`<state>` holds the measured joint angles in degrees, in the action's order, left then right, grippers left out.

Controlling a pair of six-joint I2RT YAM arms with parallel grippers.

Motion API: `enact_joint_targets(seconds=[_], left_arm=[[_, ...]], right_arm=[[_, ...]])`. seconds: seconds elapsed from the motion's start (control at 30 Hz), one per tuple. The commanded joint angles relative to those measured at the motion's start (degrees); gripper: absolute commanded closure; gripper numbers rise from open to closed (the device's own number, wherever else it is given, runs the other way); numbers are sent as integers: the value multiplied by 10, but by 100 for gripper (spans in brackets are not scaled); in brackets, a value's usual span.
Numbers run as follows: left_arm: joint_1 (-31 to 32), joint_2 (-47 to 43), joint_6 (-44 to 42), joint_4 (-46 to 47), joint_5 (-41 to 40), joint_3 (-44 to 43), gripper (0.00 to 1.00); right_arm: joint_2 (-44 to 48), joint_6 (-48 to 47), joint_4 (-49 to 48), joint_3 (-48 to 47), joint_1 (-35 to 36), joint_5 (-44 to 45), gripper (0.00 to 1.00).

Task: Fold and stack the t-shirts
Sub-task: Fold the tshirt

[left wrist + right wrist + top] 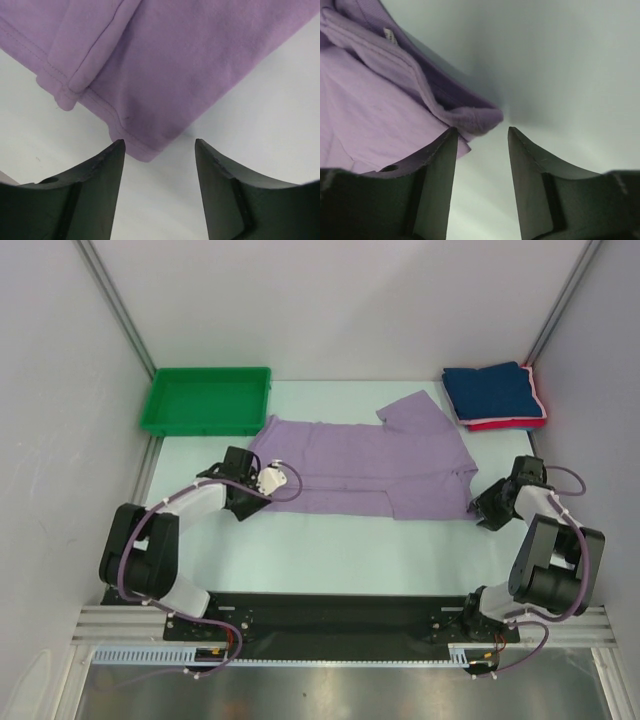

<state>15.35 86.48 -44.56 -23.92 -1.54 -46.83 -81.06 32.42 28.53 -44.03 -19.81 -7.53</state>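
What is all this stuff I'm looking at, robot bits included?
lavender t-shirt: one, pale purple, partly folded lengthwise mid-table, hem to the left, collar to the right
navy t-shirt: one, dark blue, folded, top of the stack at the far right
pink-red t-shirt: one, folded, under the navy one, only its edges showing
tray: one, green, far left corner
table: one, pale
left arm: one, black and grey, near left
right arm: one, black, near right
left jaws: one pair, black, open, at the lavender shirt's near hem corner
right jaws: one pair, black, open, at its collar
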Motion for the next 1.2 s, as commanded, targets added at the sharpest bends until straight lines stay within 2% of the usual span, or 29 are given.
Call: enact_joint_targets(seconds=[0.0,0.03,0.13,0.17,0.2,0.23,0.33,0.47,0.67,0.7,0.73,0.77,0.83,0.87,0.97,1.07,1.1,1.17], left_arm=[[-1,12,-9,34,-2,0,38],[-1,19,-9,40,-4,6,41],[-1,29,-6,49,-11,20,67],[-1,27,-3,42,-9,19,87],[-1,23,1,25,-1,18,97],[-1,5,3,15,5,20,100],[-1,-37,10,-21,34,38,100],[-1,-134,7,-74,75,74,100],[3,-222,-12,-202,171,107,100],[5,-242,-27,-235,183,111,100],[6,-250,-33,-248,195,111,100],[6,-255,-37,-259,205,113,89],[6,-257,-52,-285,204,111,55],[5,-256,-55,-290,190,107,43],[-9,-253,-37,-267,166,74,39],[-20,-237,-9,-243,173,31,42],[-20,-228,10,-215,174,24,44],[-19,-194,29,-177,170,20,52]], right_arm=[[-27,4,-38,4,1,-8,51],[-31,4,-40,7,-1,-6,53],[-32,11,-45,25,-29,-15,76],[-25,11,-45,28,-38,-20,94],[-17,11,-38,34,-57,-25,100],[-10,5,-33,37,-65,-23,100],[41,-1,-1,49,-94,-17,100],[116,15,36,86,-145,-49,100],[230,34,91,128,-203,-77,100],[244,41,97,128,-204,-70,99],[272,46,100,127,-204,-68,91],[283,54,117,120,-204,-58,69],[289,62,132,104,-204,-43,56],[280,61,130,94,-204,-46,52],[267,44,102,55,-200,-108,52],[253,9,74,-1,-97,-126,55],[250,-1,72,-31,-8,-94,56],[241,-31,74,-50,97,-52,58]])
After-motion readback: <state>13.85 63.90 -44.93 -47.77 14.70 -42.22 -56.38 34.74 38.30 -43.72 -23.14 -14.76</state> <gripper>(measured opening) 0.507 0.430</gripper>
